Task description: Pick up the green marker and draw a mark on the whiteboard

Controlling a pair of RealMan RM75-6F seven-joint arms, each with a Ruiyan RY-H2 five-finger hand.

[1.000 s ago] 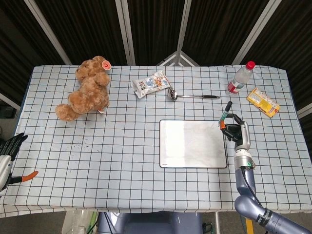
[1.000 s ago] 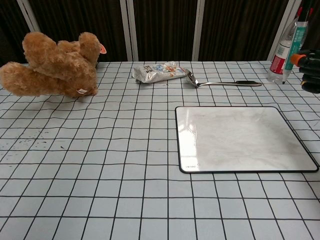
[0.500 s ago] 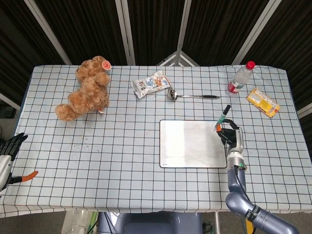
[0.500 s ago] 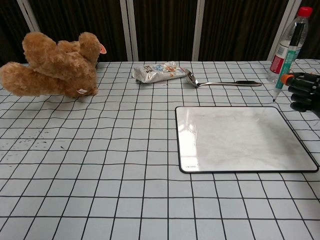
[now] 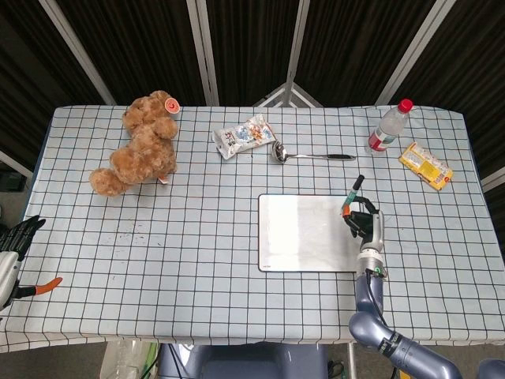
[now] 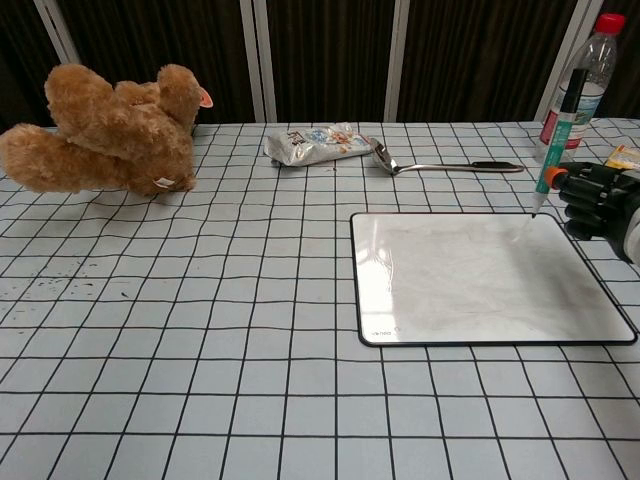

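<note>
Right hand (image 5: 363, 223) grips marker (image 6: 559, 140), fingers curled round lower barrel; marker near upright, tip down at far right corner of whiteboard (image 5: 304, 237); contact with board unclear

Left hand (image 5: 17, 234) at table's left edge, fingers spread, holding nothing

Teddy (image 5: 140, 145) far left; snack bag (image 5: 242, 136) and spoon (image 5: 309, 155) beyond board; bottle (image 5: 390, 126) and yellow packet (image 5: 425, 165) far right; all on checked cloth (image 5: 197, 260)

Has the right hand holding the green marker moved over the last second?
Yes. The right hand with the green marker has shifted left, from beyond the white rectangular whiteboard's right edge to over its right part, the tip near the far right corner.
</note>
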